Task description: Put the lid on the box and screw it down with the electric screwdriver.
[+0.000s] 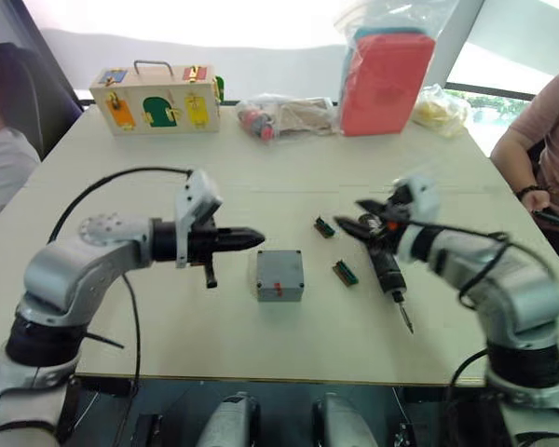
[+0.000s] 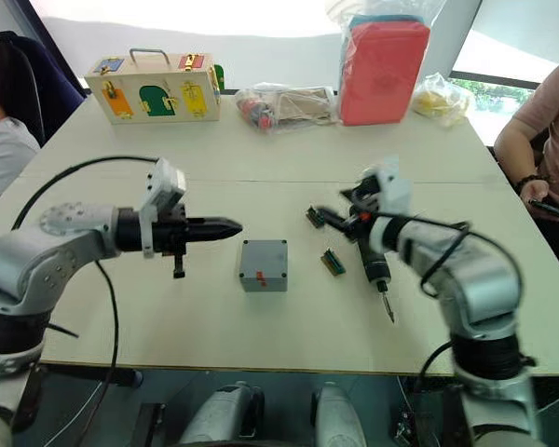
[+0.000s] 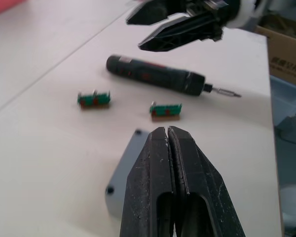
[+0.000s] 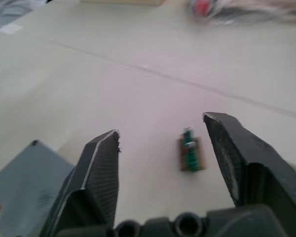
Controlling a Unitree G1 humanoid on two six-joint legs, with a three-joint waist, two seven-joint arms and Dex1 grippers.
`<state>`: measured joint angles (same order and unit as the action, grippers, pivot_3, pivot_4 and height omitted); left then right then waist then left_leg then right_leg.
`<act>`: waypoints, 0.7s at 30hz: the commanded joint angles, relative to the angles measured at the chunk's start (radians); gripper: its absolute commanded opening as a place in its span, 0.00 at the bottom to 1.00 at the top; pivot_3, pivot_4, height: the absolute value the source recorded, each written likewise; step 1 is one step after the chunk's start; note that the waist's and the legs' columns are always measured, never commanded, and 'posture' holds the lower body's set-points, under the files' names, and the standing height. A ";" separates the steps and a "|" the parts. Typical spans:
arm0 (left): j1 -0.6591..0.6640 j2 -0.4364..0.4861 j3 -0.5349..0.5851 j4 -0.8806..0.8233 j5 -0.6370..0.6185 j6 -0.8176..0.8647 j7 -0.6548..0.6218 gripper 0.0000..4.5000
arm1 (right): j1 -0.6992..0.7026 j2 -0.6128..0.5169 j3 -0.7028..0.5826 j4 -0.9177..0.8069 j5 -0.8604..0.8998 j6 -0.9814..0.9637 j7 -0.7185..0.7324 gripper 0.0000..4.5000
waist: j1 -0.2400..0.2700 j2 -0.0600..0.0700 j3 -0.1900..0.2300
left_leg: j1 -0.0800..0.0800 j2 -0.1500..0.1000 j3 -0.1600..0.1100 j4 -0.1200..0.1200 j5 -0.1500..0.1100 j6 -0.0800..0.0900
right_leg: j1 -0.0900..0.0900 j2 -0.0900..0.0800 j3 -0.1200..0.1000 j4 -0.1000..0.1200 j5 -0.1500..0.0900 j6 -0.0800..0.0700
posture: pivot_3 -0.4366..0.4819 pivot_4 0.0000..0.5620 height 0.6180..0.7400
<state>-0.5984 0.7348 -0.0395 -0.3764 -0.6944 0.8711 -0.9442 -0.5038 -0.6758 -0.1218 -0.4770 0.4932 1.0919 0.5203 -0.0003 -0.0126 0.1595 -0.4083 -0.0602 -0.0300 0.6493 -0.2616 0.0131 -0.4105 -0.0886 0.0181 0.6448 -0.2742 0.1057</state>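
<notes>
Left gripper [image 1: 252,238] is hovering at centre-left of the frame, fingers pressed together and empty, pointing at the box [image 1: 279,275], which is sitting closed at centre of the table [image 1: 168,335]. Right gripper [image 1: 361,223], jaws spread wide and empty, is hanging over the electric screwdriver [image 1: 389,276] lying right of centre. Judgement: lid looks seated, so lower and straddle the tool's mid-body before closing. Two small green circuit boards [image 1: 345,272] are lying close; avoid nudging them. No legible writing.

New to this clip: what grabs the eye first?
The grey box sits at the table's middle between the two arms, with the left gripper shut beside it. The right gripper hangs open above the screwdriver lying on the table, two small green boards nearby.
</notes>
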 commanded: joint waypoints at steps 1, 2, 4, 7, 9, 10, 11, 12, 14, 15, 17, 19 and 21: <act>-0.013 0.047 -0.082 -0.026 0.043 -0.060 -0.107 0.00 | -0.055 -0.137 0.030 0.009 0.078 0.224 0.080 0.98 | -0.009 0.000 0.000 | 0.000 0.000 0.000 -0.001 0.000 0.000 | 0.000 0.000 0.000 0.000 0.000 0.000 | 0.48 0.27 0.98; -0.014 0.069 -0.108 -0.027 0.067 -0.083 -0.142 0.00 | -0.090 -0.172 0.044 0.038 0.097 0.302 0.093 0.98 | -0.014 0.000 0.001 | 0.000 0.001 0.000 -0.001 0.000 0.000 | 0.000 0.000 0.000 0.000 0.000 0.000 | 0.48 0.27 0.98; -0.014 0.116 -0.161 -0.023 0.127 -0.145 -0.206 0.00 | -0.168 -0.223 0.080 0.104 0.126 0.428 0.122 0.98 | -0.020 0.002 0.002 | 0.000 0.001 0.002 -0.001 0.000 0.000 | -0.001 0.000 0.001 0.000 0.000 -0.001 | 0.48 0.27 0.98; -0.016 0.141 -0.213 0.004 0.214 -0.234 -0.244 0.00 | -0.246 -0.267 0.151 0.175 0.150 0.512 0.161 0.98 | -0.015 0.003 0.003 | 0.000 0.002 0.002 -0.001 0.000 0.000 | -0.001 0.000 0.001 0.000 -0.001 -0.002 | 0.48 0.27 0.98; -0.013 0.120 -0.217 0.028 0.237 -0.264 -0.237 0.00 | -0.298 -0.271 0.236 0.266 0.162 0.522 0.135 0.98 | -0.013 0.003 0.003 | 0.000 0.002 0.002 -0.001 0.000 0.001 | -0.001 0.000 0.000 0.000 -0.001 -0.003 | 0.48 0.27 0.98; -0.009 0.111 -0.217 0.030 0.242 -0.270 -0.233 0.00 | -0.317 -0.272 0.272 0.299 0.166 0.523 0.130 0.98 | -0.012 0.002 0.003 | 0.000 0.002 0.002 -0.001 0.000 0.001 | -0.001 -0.001 0.000 -0.001 -0.001 -0.003 | 0.48 0.27 0.98; -0.003 0.102 -0.215 0.025 0.245 -0.271 -0.230 0.00 | -0.335 -0.271 0.306 0.331 0.168 0.523 0.128 0.98 | -0.011 0.002 0.004 | -0.001 0.002 0.002 -0.001 0.000 0.001 | -0.001 -0.001 0.000 -0.001 -0.001 -0.002 | 0.48 0.27 0.98; 0.004 0.093 -0.214 0.015 0.244 -0.267 -0.222 0.00 | -0.350 -0.270 0.336 0.360 0.166 0.523 0.134 0.98 | -0.010 0.002 0.004 | -0.001 0.002 0.002 0.000 0.000 0.001 | -0.001 -0.001 0.000 -0.001 -0.001 -0.002 | 0.48 0.27 0.98; 0.014 0.076 -0.211 -0.001 0.242 -0.256 -0.207 0.00 | -0.374 -0.272 0.380 0.407 0.162 0.523 0.143 0.98 | -0.010 0.002 0.004 | -0.002 0.001 0.002 0.000 0.000 0.001 | -0.001 -0.002 0.000 -0.002 -0.001 -0.002 | 0.48 0.27 0.98; 0.023 0.075 -0.208 -0.012 0.244 -0.252 -0.201 0.00 | -0.388 -0.271 0.406 0.436 0.165 0.523 0.153 0.98 | -0.011 0.001 0.004 | -0.002 0.001 0.002 0.000 0.000 0.001 | -0.001 -0.002 0.000 -0.001 -0.001 -0.002 | 0.48 0.27 0.98; 0.032 0.078 -0.196 -0.030 0.244 -0.240 -0.191 0.00 | -0.408 -0.264 0.443 0.484 0.149 0.521 0.165 0.98 | -0.012 0.001 0.004 | -0.002 0.001 0.002 0.000 0.000 0.001 | -0.002 -0.002 0.000 -0.001 -0.001 -0.002 | 0.48 0.27 0.98; 0.039 0.089 -0.170 -0.048 0.227 -0.216 -0.187 0.00 | -0.425 -0.249 0.484 0.538 0.116 0.502 0.173 0.98 | -0.013 0.001 0.004 | -0.002 0.001 0.002 0.000 0.000 0.001 | -0.002 -0.002 0.000 -0.001 -0.001 -0.002 | 0.48 0.27 0.98; 0.046 0.099 -0.151 -0.064 0.210 -0.198 -0.189 0.00 | -0.434 -0.242 0.524 0.579 0.095 0.476 0.190 0.98 | -0.014 0.001 0.004 | -0.002 0.001 0.002 0.000 0.000 0.001 | -0.002 -0.002 0.000 0.000 -0.001 -0.002 | 0.48 0.27 0.98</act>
<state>-0.5513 0.8184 -0.2391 -0.4024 -0.4609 0.6582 -1.1341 -0.9122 -0.9210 0.3819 0.0792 0.6099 1.5905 0.6904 -0.0140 -0.0114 0.1636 -0.4105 -0.0591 -0.0282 0.6491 -0.2620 0.0143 -0.4130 -0.0901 0.0181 0.6447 -0.2754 0.1035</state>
